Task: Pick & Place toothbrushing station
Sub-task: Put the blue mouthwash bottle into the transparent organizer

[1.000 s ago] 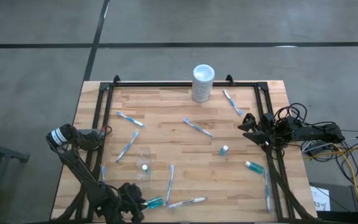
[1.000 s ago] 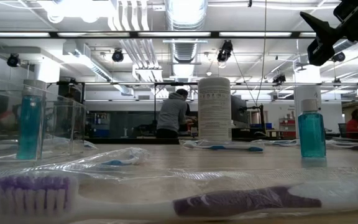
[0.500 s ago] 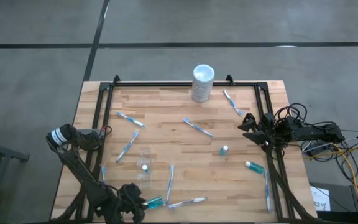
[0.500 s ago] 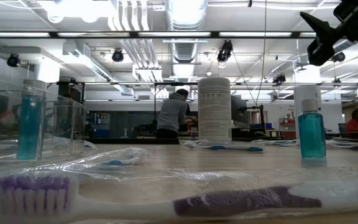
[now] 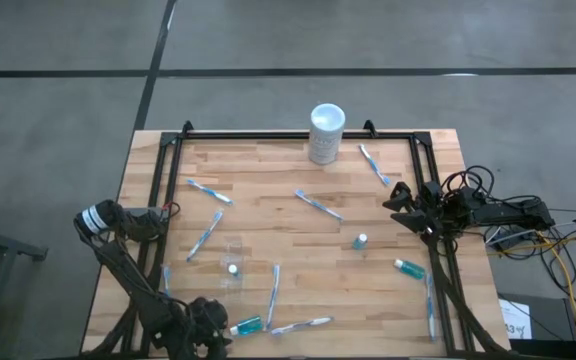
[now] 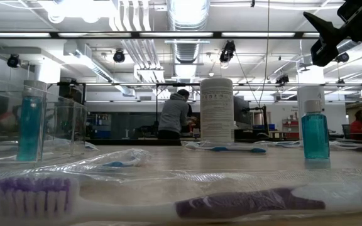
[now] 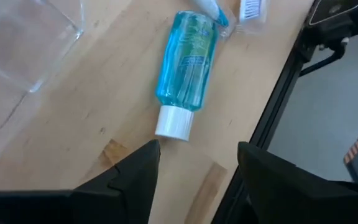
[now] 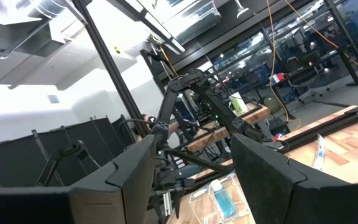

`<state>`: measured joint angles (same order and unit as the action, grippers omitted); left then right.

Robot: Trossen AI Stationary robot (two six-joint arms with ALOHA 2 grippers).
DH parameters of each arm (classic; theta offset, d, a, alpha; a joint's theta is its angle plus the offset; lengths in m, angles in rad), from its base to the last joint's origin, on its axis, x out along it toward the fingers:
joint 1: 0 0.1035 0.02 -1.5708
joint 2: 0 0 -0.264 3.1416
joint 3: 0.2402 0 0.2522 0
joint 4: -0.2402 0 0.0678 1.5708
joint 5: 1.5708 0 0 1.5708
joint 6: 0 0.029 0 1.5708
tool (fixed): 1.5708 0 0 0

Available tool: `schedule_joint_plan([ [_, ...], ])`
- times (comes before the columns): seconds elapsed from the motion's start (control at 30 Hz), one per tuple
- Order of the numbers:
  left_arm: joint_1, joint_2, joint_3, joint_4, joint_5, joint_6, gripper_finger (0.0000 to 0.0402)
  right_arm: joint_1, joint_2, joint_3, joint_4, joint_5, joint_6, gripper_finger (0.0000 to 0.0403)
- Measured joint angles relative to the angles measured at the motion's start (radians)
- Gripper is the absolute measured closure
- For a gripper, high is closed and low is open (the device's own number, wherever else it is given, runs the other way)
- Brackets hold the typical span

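Observation:
A teal tube [image 7: 188, 62] with a white cap [image 7: 174, 122] lies flat on the wooden table near its front edge [image 5: 249, 325]. My left gripper [image 7: 197, 155] hovers open just short of the cap, touching nothing [image 5: 208, 330]. The clear cup [image 5: 232, 265] stands behind it with one tube upright inside [image 6: 29, 129]. Another tube [image 5: 361, 241] stands upright at the right and one more [image 5: 408, 267] lies flat. Several wrapped toothbrushes, such as [image 5: 317, 204], lie scattered. My right gripper [image 5: 398, 198] waits open, raised at the table's right edge [image 6: 332, 31].
A tall white cylinder [image 5: 326, 133] stands at the far edge. A black metal frame [image 5: 268, 135] runs round the table; its rail [image 7: 278, 118] passes close beside the lying tube. A wrapped toothbrush [image 5: 303, 325] lies right of that tube. People are in the room behind.
At the near edge my left gripper has turned a little and its fingers stand wider apart beside the lying teal tube. The tube has stayed where it lay.

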<state>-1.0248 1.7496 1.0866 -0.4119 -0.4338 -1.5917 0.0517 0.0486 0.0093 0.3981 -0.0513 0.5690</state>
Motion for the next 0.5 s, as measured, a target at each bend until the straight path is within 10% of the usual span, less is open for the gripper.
schedule_joint_plan([
  [0.5,0.0,0.063,-0.01,0.034,-0.076,0.197,0.0179,0.0,0.0,0.0,0.0,0.0,0.0,0.0197],
])
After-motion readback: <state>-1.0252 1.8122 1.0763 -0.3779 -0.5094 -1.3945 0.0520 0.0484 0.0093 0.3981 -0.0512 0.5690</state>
